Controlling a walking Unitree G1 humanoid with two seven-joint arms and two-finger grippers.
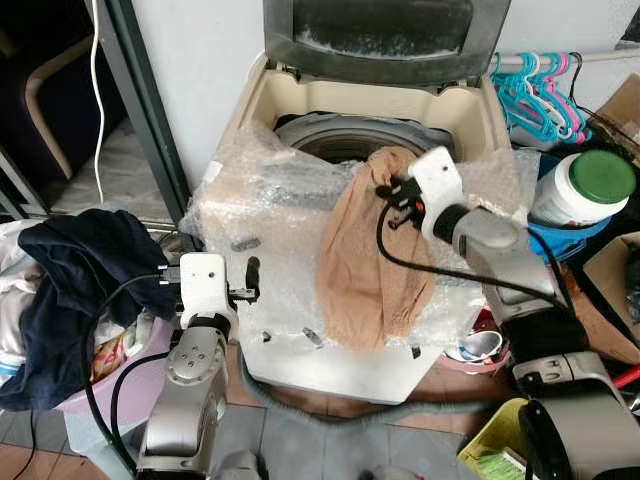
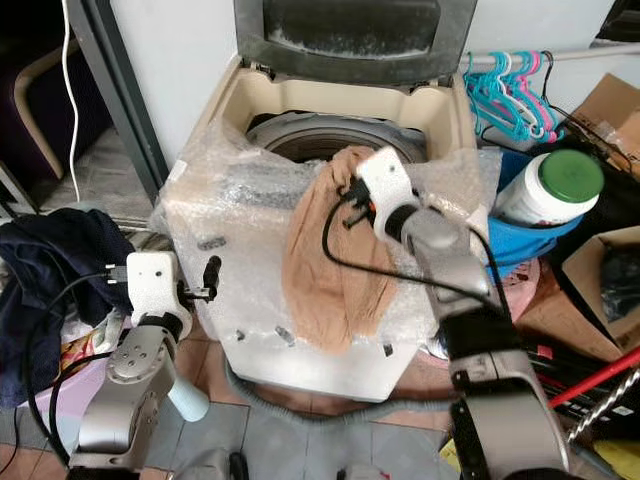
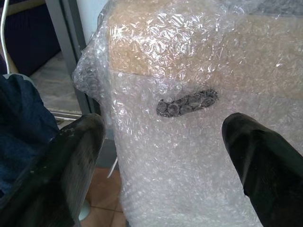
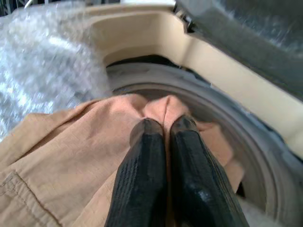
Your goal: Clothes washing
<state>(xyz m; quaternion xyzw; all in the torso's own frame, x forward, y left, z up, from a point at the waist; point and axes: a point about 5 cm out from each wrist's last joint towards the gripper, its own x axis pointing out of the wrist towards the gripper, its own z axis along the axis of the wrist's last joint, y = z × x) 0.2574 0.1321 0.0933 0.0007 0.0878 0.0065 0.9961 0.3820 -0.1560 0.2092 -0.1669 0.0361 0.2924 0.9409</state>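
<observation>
Tan garment at drum opening, draped over front edge

My right gripper [image 4: 163,142] pinches the tan garment [image 1: 370,250] at the washing machine [image 1: 300,340] rim; left gripper [image 3: 161,156] is spread, idle. Risk: most fabric hangs outside, so releasing now could drop it to the floor.

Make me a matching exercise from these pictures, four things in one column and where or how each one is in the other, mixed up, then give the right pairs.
Things:
1. tan garment
2. dark blue garment
3. washer lid
4. white jar

Places or states:
A. raised open behind the drum
B. draped over the washer's front edge, pinched by the right gripper
C. capped in green, on the robot's right of the washer
D. heaped on the laundry pile beside the left gripper

Pairs: 1-B, 2-D, 3-A, 4-C
</observation>
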